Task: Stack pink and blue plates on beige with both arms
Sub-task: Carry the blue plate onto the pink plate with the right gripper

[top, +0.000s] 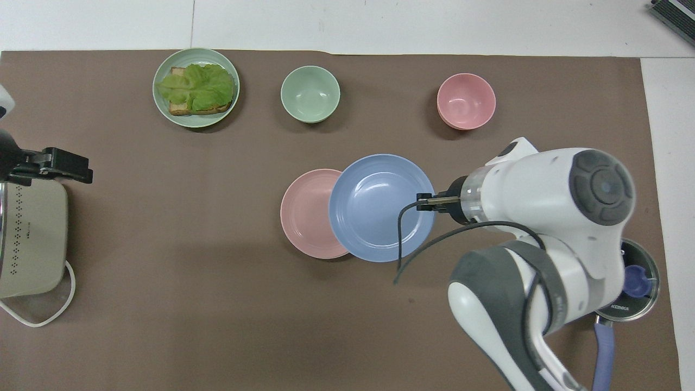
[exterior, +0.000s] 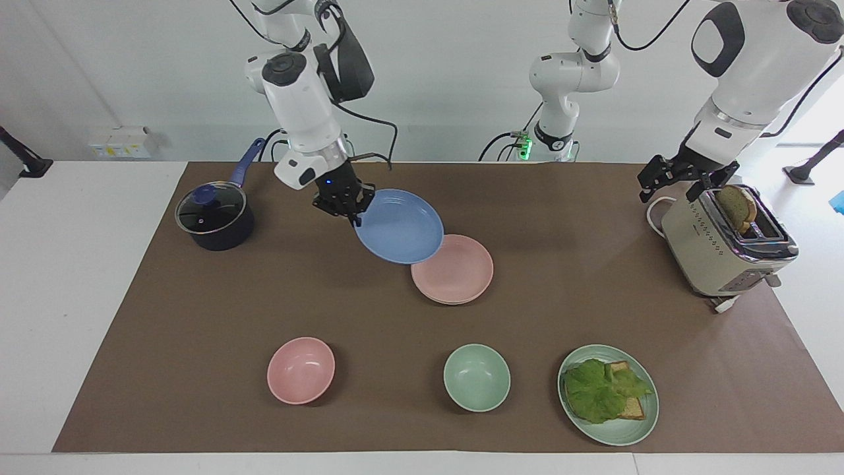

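Note:
My right gripper (exterior: 354, 216) (top: 427, 201) is shut on the rim of the blue plate (exterior: 399, 227) (top: 380, 206). It holds the plate tilted in the air, partly over the pink plate (exterior: 461, 274) (top: 307, 212). The pink plate lies mid-table. A thin second rim shows under its edge, and nothing else of the beige plate can be seen. My left gripper (exterior: 672, 188) (top: 81, 169) hangs open and empty over the toaster's edge at the left arm's end of the table.
The beige toaster (exterior: 719, 251) holds a bread slice (exterior: 735, 208). A lidded dark pot (exterior: 214, 221) (top: 630, 282) stands at the right arm's end. A pink bowl (exterior: 301, 369), a green bowl (exterior: 476, 377) and a green plate (exterior: 620, 435) with lettuce and bread sit farthest from the robots.

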Controlling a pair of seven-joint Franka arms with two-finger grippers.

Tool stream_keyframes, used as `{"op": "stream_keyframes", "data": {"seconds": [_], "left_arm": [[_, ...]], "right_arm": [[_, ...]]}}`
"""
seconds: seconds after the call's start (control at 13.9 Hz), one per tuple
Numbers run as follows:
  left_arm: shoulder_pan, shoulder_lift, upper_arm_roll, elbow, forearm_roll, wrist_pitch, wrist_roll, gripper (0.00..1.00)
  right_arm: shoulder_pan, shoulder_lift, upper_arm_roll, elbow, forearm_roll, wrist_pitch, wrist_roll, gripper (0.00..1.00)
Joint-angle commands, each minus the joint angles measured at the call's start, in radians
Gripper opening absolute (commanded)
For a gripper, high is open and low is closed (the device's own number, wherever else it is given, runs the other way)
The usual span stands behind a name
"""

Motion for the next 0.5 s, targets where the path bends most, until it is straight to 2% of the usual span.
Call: {"op": "stream_keyframes", "data": {"seconds": [0.0, 0.14, 0.43], "left_arm": [[0.011, -0.020, -0.006, -0.016, 0.011, -0.001, 0.011, 1.00], [0.009, -0.019, -0.006, -0.016, 0.011, -0.001, 0.013, 1.00], [0.011, -0.020, -0.006, -0.016, 0.011, -0.001, 0.011, 1.00]], "right_arm": [[0.043, 0.080, 0.000, 0.047, 0.048, 0.067, 0.041, 0.00], [0.095, 0.138, 0.000, 0.069, 0.071, 0.113, 0.045, 0.00], [0.106, 0.189, 0.009, 0.068, 0.071, 0.155, 0.031, 0.00]]}}
